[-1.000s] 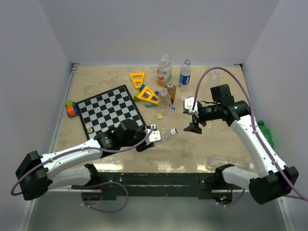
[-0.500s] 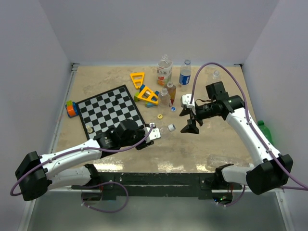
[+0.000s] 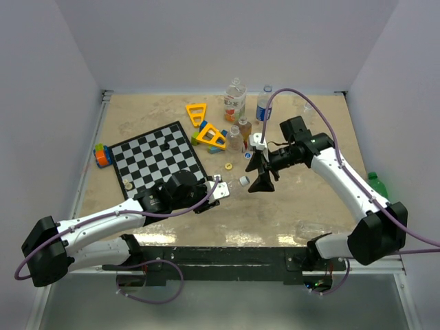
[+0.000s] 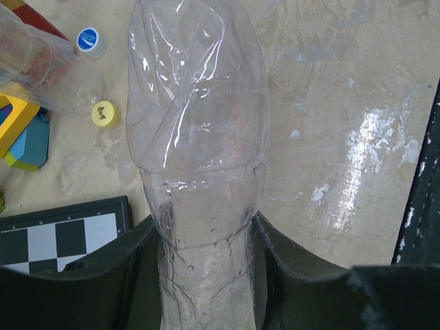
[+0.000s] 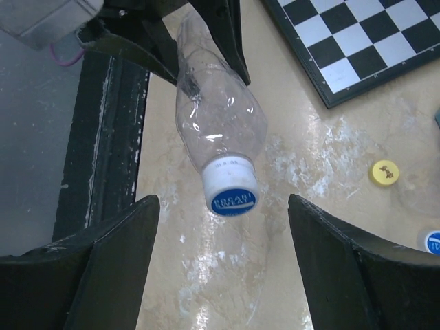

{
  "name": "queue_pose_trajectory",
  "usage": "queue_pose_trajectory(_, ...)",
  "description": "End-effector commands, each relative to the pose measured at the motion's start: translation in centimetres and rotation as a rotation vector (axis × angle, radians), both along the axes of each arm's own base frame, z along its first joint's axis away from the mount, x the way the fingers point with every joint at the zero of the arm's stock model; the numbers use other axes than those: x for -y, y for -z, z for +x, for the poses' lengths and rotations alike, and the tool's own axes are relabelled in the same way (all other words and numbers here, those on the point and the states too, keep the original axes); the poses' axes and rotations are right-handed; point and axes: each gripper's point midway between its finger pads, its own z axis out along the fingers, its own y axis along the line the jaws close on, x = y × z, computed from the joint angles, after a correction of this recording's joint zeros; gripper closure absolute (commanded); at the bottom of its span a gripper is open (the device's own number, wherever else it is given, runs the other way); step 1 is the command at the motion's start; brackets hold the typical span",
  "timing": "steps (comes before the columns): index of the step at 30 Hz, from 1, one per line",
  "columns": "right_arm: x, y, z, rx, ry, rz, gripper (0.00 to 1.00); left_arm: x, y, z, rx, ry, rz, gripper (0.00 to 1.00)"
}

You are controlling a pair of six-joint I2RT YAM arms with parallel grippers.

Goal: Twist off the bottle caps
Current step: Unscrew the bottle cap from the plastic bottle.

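The white bottle cap [image 5: 231, 189] points at the right pincer [image 5: 221, 206], which is spread either side of it, likely ready to twist. The left pincer [image 4: 206, 230] pinches the clear bottle [image 4: 199, 137], bracing it.

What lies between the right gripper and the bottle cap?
Nothing: the right wrist view shows only table between the open right gripper and the bottle cap.

I work over a beige, mottled table [image 3: 151, 117] that fills the middle of the top view. Plain pale walls close it in: the back wall [image 3: 220, 41] across the top, the left wall [image 3: 41, 103] and the right wall [image 3: 405, 75]. A black rail [image 3: 227, 256] edges the table's bottom side, with grey floor [image 3: 227, 309] below. Light leaves a white sheen [image 4: 368, 141] at the right of my left wrist view.
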Motion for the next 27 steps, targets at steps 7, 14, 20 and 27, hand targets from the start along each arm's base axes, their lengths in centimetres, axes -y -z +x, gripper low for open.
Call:
queue_pose_trajectory(7,-2.1,-0.2,0.1,-0.060,-0.024,0.032,0.40,0.6,-2.2,0.6,0.034,-0.014,-0.058,1.00)
queue_pose_trajectory(14,-2.1,0.0,-0.2,-0.030,-0.057,0.018,0.85,0.5,-2.4,0.7,0.040,-0.017,-0.061,1.00)
queue_pose_trajectory(20,-1.3,0.1,-1.5,0.061,-0.187,0.014,1.00,0.4,-2.2,0.3,0.049,0.010,-0.056,1.00)
queue_pose_trajectory(27,-0.3,-1.6,-2.0,0.578,-0.401,0.039,1.00,1.1,-1.7,-1.3,0.039,0.122,-0.075,1.00)
